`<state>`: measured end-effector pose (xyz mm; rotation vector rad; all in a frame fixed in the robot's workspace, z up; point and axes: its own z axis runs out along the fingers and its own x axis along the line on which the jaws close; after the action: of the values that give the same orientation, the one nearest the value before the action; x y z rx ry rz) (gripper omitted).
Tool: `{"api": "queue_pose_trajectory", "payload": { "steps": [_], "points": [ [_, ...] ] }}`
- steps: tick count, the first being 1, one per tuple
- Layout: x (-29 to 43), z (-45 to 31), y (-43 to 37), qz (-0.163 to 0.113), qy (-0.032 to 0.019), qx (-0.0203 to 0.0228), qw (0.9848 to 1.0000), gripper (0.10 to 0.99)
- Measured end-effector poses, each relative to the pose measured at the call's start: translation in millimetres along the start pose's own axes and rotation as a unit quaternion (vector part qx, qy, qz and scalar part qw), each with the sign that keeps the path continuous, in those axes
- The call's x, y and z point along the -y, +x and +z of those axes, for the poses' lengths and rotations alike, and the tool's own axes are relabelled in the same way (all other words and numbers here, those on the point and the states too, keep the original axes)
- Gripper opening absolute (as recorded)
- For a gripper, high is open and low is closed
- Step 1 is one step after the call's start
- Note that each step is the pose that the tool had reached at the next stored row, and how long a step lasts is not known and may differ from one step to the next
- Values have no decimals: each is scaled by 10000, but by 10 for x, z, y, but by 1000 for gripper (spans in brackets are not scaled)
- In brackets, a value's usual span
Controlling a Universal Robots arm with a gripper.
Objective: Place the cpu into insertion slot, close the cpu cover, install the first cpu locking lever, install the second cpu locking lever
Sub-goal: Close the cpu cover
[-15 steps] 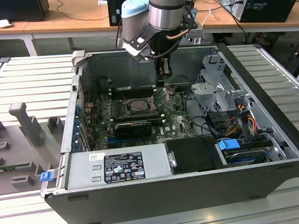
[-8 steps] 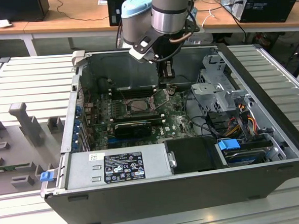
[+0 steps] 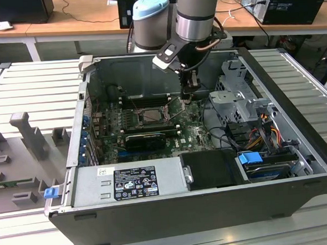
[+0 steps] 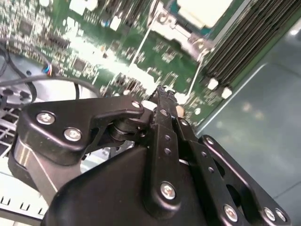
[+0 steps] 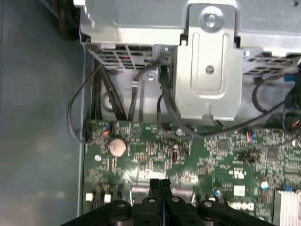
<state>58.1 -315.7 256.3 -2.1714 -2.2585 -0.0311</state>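
Note:
An open computer case (image 3: 283, 82) lies on the table with its green board facing up. The insertion slot (image 3: 151, 115) sits mid-board, grey metal around it. The cpu (image 4: 203, 10) shows as a pale tan face lying in the slot. The grey cpu cover (image 4: 186, 35) frames it and appears to lie flat. A thin locking lever (image 4: 140, 44) slants up beside the slot. My gripper (image 3: 191, 92) hangs just above the board, on the exterior view's right of the slot. Its black fingers (image 5: 160, 186) are pressed together, shut, with nothing between them; its tip (image 4: 163, 92) hovers over small board parts.
Long black memory slots (image 4: 244, 37) run beside the socket. A black card (image 3: 145, 139) lies in front of it. The power supply (image 3: 128, 183) fills the case front. A metal drive cage (image 3: 240, 104) with cables (image 5: 101, 94) stands at the exterior view's right. A coin battery (image 5: 117, 147) sits nearby.

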Motion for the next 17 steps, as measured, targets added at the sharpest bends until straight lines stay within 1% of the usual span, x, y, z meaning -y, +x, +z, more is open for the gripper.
{"api": "queue_pose_trajectory", "payload": {
  "steps": [1,2,3,4,6,7,9,17],
  "points": [
    [-39,14,-2,-7,0,0,10000,106],
    [-102,38,-5,-21,0,0,10000,106],
    [-121,57,-6,-30,0,0,10000,106],
    [-125,74,-8,-37,0,0,10000,106],
    [-122,141,-39,-52,0,-1,10000,106],
    [-113,156,-45,-56,0,-1,10000,106],
    [-98,165,-45,-58,1,0,10000,106],
    [-3,172,-42,-60,1,-1,10000,106]
  ]
}}
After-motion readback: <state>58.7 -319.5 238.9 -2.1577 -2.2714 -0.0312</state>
